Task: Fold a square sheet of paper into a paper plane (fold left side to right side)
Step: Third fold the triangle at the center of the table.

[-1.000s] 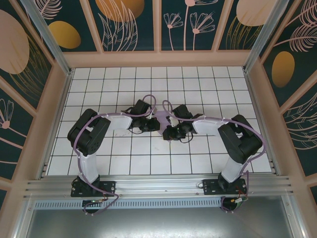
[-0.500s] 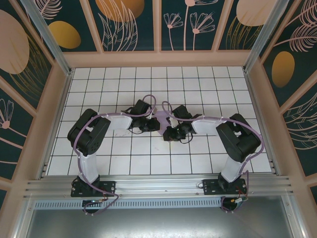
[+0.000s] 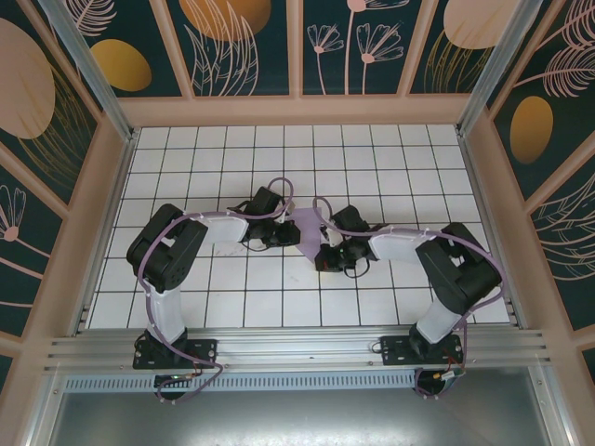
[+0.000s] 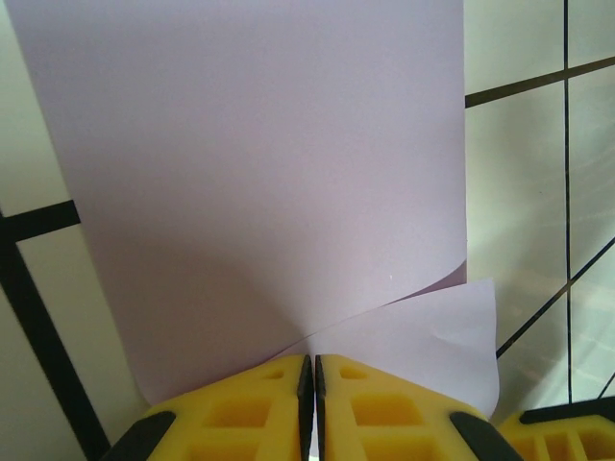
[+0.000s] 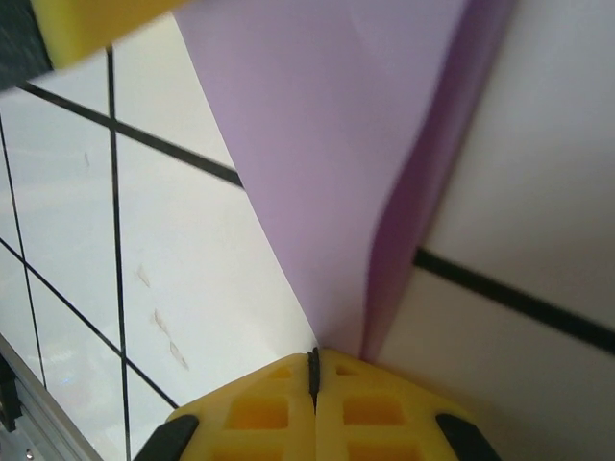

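The square sheet of paper (image 3: 307, 221), plain lavender, lies bent over itself at the table's centre between my two grippers. In the left wrist view its upper layer (image 4: 269, 173) curls over a lower flap, and both layers run into the seam of my left gripper (image 4: 313, 363), which is shut on the paper. From above, the left gripper (image 3: 296, 234) sits at the sheet's left edge. My right gripper (image 3: 325, 253) is at the sheet's near right end. Its yellow jaws (image 5: 313, 353) are pressed together where the paper (image 5: 327, 144) narrows to a point, shut on it.
The white tiled table (image 3: 390, 167) is ringed by pink wooden walls (image 3: 297, 110) and a metal rail (image 3: 297, 346) along the near edge. The left gripper's yellow finger (image 5: 86, 24) shows top left in the right wrist view. The right gripper's finger (image 4: 567, 437) shows low right in the left wrist view.
My right gripper has slid toward the near right and its jaws have closed. The left arm and its grip have stayed as they were.
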### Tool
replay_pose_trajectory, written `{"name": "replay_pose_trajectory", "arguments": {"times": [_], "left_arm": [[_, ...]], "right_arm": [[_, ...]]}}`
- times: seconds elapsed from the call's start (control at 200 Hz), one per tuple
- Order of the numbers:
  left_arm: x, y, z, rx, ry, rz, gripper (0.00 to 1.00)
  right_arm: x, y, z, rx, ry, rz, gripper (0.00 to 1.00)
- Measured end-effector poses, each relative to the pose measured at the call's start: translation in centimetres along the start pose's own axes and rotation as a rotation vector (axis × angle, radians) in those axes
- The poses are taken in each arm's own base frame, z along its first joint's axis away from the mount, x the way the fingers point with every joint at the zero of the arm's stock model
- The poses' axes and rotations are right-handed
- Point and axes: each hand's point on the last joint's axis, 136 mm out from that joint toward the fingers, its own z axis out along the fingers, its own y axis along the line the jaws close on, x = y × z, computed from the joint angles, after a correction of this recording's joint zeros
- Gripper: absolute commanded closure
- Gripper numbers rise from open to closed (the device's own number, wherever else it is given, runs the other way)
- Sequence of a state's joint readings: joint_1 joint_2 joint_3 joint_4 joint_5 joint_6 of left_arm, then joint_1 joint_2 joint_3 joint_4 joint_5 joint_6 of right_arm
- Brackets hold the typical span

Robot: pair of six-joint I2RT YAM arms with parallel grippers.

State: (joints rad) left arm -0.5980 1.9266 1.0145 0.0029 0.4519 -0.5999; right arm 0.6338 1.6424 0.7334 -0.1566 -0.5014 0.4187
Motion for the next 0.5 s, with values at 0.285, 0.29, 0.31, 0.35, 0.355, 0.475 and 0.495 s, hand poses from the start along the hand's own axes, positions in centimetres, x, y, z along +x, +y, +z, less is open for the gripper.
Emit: {"name": "replay_pose_trajectory", "arguments": {"times": [0.285, 0.29, 0.31, 0.35, 0.355, 0.475, 0.495], "left_arm": [[0.0, 0.0, 0.0, -0.004, -0.001, 0.001, 0.85], [0.0, 0.0, 0.0, -0.004, -0.001, 0.001, 0.85], [0.0, 0.0, 0.0, -0.005, -0.002, 0.001, 0.85], [0.0, 0.0, 0.0, -0.006, -0.002, 0.003, 0.85], [0.0, 0.0, 0.0, -0.006, -0.002, 0.003, 0.85], [0.0, 0.0, 0.0, -0.008, -0.004, 0.003, 0.85], [0.0, 0.0, 0.0, -0.008, -0.004, 0.003, 0.85]], "right_arm": [[0.9, 1.1, -2.3, -0.007, 0.008, 0.016, 1.00], [0.8, 1.2, -2.3, -0.009, 0.007, 0.015, 1.00], [0.6, 1.5, -2.4, -0.018, 0.002, 0.012, 1.00], [0.0, 2.1, -2.6, -0.034, -0.010, 0.007, 1.00], [-0.1, 2.2, -2.7, -0.035, -0.012, 0.007, 1.00], [-2.0, 3.0, -2.1, -0.048, -0.030, 0.006, 1.00], [-2.3, 2.9, -1.9, -0.044, -0.031, 0.009, 1.00]]}}
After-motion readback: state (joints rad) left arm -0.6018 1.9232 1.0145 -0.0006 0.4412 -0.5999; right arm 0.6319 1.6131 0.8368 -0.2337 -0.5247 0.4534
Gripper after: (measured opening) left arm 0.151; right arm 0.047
